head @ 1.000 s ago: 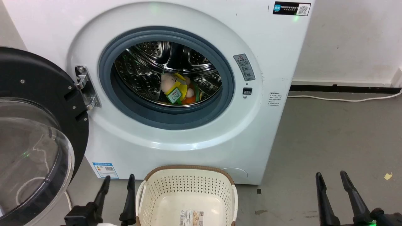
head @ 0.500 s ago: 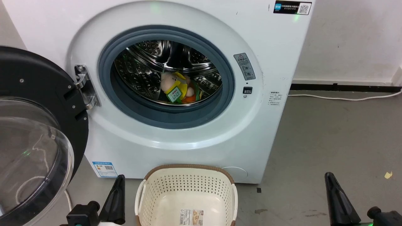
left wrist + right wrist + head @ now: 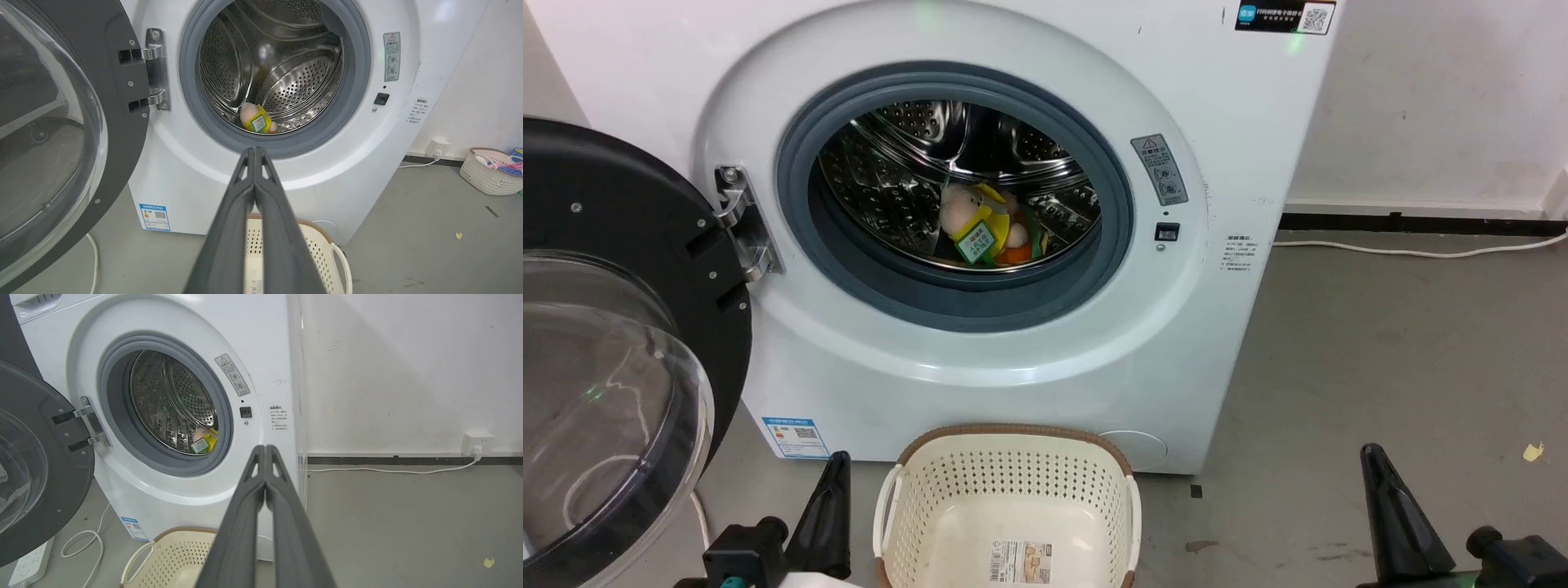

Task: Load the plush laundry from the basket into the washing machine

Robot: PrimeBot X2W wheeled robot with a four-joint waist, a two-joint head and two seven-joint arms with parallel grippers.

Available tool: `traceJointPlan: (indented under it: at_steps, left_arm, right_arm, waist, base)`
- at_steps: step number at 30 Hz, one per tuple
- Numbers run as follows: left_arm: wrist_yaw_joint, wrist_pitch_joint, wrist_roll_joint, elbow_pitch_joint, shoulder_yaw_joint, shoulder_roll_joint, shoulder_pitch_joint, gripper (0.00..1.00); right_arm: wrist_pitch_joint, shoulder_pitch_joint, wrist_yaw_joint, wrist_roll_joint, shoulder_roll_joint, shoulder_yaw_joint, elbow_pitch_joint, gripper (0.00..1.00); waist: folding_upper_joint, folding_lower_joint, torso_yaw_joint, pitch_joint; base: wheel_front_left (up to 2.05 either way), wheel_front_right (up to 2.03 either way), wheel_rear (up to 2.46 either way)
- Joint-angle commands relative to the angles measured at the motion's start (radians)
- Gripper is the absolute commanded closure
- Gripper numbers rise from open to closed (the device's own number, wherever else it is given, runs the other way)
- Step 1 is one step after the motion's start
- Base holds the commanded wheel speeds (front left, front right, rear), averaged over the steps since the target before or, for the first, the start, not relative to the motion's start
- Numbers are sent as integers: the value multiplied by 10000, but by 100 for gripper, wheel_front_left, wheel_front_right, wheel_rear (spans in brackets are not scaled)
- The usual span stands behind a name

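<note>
Plush laundry point(image 3: 980, 229) is lying inside the drum point(image 3: 890, 188) of the washer point(image 3: 1217, 122), low at the front, just behind the grey ring point(image 3: 964, 306). The doll's peach head is pointing up-left, its green tag is facing the opening, and the orange burger is peeking out on the right. Door point(image 3: 596, 196) is hanging wide open on its left hinge, clear dome bulging into the room.

Basket point(image 3: 1013, 434) is sitting on the floor right in front of the washer, below the opening. Label sticker point(image 3: 1021, 562) is showing on its bare inside bottom.

Left gripper point(image 3: 837, 464) is hovering just left of the basket, fingers pressed together, gripping nothing. Right gripper point(image 3: 1372, 456) is hovering well to the right of the basket over the floor, fingers likewise meeting tip to tip with nothing between them. Both are pointing at the washer, touching neither it nor the basket.

White cable point(image 3: 1421, 251) is running along the foot of the wall to a socket point(image 3: 476, 441). Second basket point(image 3: 490, 175) with coloured bits is sitting by the wall, right of the washer. Power strip point(image 3: 28, 565) is lying on the floor under the door. Yellow scrap point(image 3: 1533, 453) is lying on the floor far right.
</note>
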Motion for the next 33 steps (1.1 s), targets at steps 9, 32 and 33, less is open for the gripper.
traceJointPlan:
  at_steps: [9, 32, 33]
  left_arm:
    - [-81, 221, 356, -104, 177, -131, -187, 100]
    - [-210, 690, 1071, -223, 503, -424, -338, 100]
    - [-216, 711, 1102, -228, 517, -437, -345, 100]
  right_arm:
    - [219, -319, 2, -265, -1, -9, 124, 100]
    - [691, -677, 4, -686, -1, -13, 324, 100]
    - [712, -693, 4, -705, -1, -13, 333, 100]
  waist:
    - [0, 0, -11, 44]
    - [0, -1, -41, 157]
    - [0, -1, -42, 162]
  base:
    - [0, 0, 0]
    - [0, 0, 0]
    - [0, 0, 0]
